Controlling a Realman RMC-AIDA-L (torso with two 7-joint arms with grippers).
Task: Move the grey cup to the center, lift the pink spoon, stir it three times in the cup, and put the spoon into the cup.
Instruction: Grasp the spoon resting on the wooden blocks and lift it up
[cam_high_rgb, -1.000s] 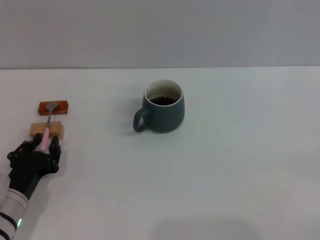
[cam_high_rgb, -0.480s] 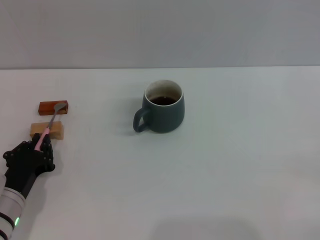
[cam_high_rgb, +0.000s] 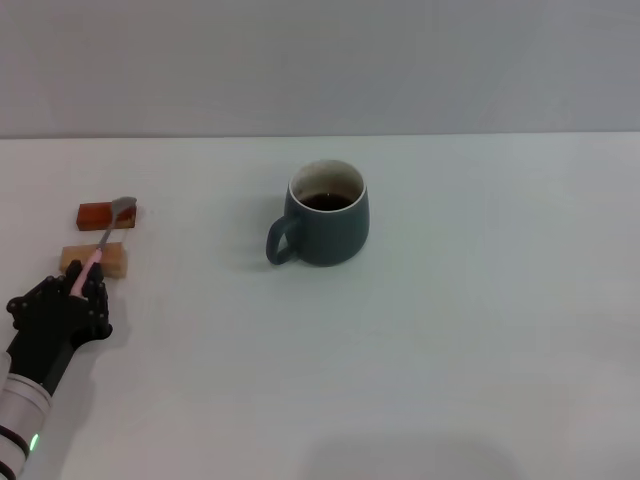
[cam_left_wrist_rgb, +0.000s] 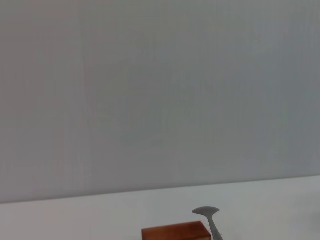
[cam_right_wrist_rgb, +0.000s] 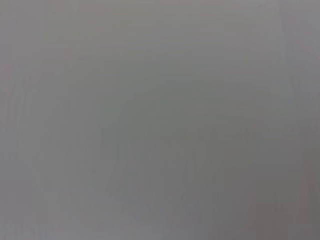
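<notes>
At the lower left of the head view our left gripper (cam_high_rgb: 78, 292), a black many-fingered hand, is closed around the pale pink handle of the slim pink spoon (cam_high_rgb: 104, 238) with its grey metal neck and bowl. The spoon slants up and to the right from the fingers, its bowl raised above the small red-brown block (cam_high_rgb: 97, 215) and its neck passing over the tan wooden block (cam_high_rgb: 104, 262). We judge the step in hand to be lifting the spoon, with the stirring yet to come.

The squat dark blue-grey ceramic cup (cam_high_rgb: 327, 227), cream-rimmed and dark inside, stands near the middle of the white table (cam_high_rgb: 480, 330), its loop handle turned toward the lower left, well apart from the spoon.

To do this well, we should raise the spoon clear of both blocks before travelling right, so the neck does not drag the tan block along. We should carry the bowl above the cup's rim and only then lower it into the centre of the opening, away from the wall, and keep the stirring circles small so the cup is not pushed.

The left wrist view shows what the head view cannot: the spoon bowl (cam_left_wrist_rgb: 207, 214) in profile, just beside the red-brown block (cam_left_wrist_rgb: 175, 232) against the white table top. It shows no fingers and no cup. The right wrist view shows only blank grey; our right gripper appears nowhere, so it seems parked out of sight.
</notes>
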